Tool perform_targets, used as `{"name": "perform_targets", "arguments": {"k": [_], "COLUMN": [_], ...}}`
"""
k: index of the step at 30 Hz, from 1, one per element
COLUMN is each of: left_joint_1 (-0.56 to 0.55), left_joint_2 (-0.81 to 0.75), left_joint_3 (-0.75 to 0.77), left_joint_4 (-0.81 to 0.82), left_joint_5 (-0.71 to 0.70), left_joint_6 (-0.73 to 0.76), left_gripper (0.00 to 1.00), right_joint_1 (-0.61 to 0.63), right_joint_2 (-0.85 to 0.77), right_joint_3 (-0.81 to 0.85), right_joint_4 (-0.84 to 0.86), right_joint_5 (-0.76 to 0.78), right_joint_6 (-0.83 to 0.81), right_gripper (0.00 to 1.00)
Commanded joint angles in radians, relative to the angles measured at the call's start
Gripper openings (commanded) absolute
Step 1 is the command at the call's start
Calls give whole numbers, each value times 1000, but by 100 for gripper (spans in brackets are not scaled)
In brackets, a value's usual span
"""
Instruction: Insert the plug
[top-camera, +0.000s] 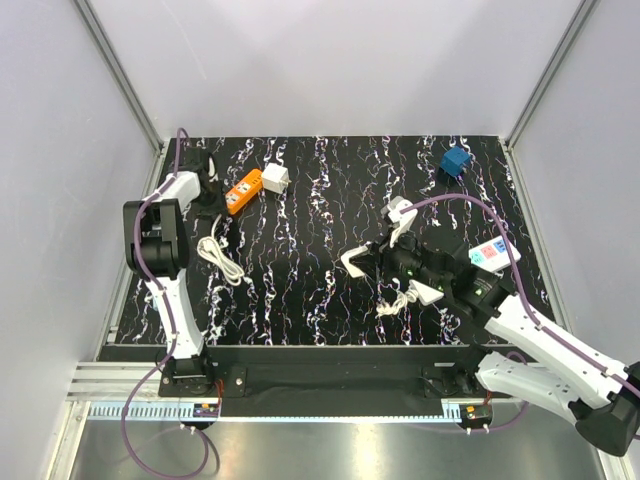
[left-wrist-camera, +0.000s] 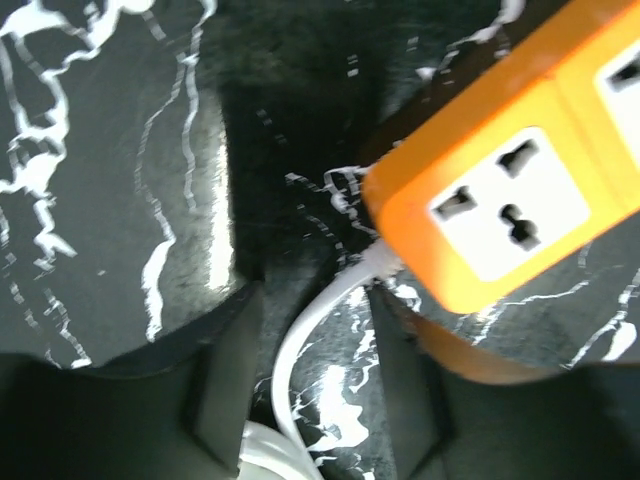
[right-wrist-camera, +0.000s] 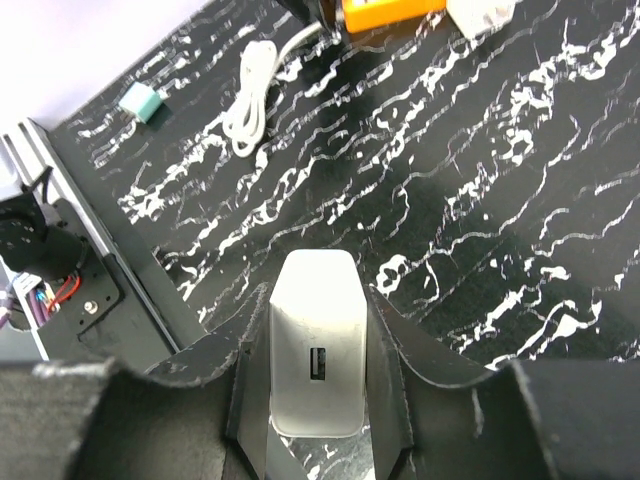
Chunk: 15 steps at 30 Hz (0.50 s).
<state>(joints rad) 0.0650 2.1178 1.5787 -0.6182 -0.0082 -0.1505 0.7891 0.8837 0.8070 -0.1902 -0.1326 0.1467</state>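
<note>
White USB block is gripped by the right fingers; left fingers seem spread astride the cable of the orange strip. Blue plug lies untouched on the bench: next, probably close the left fingers on the cable.

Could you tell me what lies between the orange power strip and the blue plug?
In the top view, only a white adapter, close beside the orange power strip; beyond it, bare mat to the blue plug.

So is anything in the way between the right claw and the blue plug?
Nothing visible lies between the right gripper and the blue plug. But that gripper is shut on a white charger, so it has no room to take the plug.
</note>
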Motion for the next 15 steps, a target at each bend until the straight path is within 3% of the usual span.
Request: {"name": "perform_targets", "arguments": {"k": [1, 8, 10, 15], "left_joint_1": [-24, -53, -60, -157], "left_joint_2": [33, -91, -146, -220], "left_joint_3": [-6, -101, -166, -267], "left_joint_4": [15, -63, -71, -118], "left_joint_5": [102, 77, 53, -32], "left_joint_6": [14, -69, -87, -118], "left_gripper": [43, 6, 1, 0], "right_joint_1": [2, 2, 2, 2], "right_joint_2": [-26, -54, -57, -43], "right_joint_3": [4, -6, 1, 26], "right_joint_4": [98, 89, 69, -18], "right_joint_5": [-12, 27, 62, 157], "right_joint_6": [1, 28, 39, 76], "right_gripper": [0, 0, 0, 0]}}
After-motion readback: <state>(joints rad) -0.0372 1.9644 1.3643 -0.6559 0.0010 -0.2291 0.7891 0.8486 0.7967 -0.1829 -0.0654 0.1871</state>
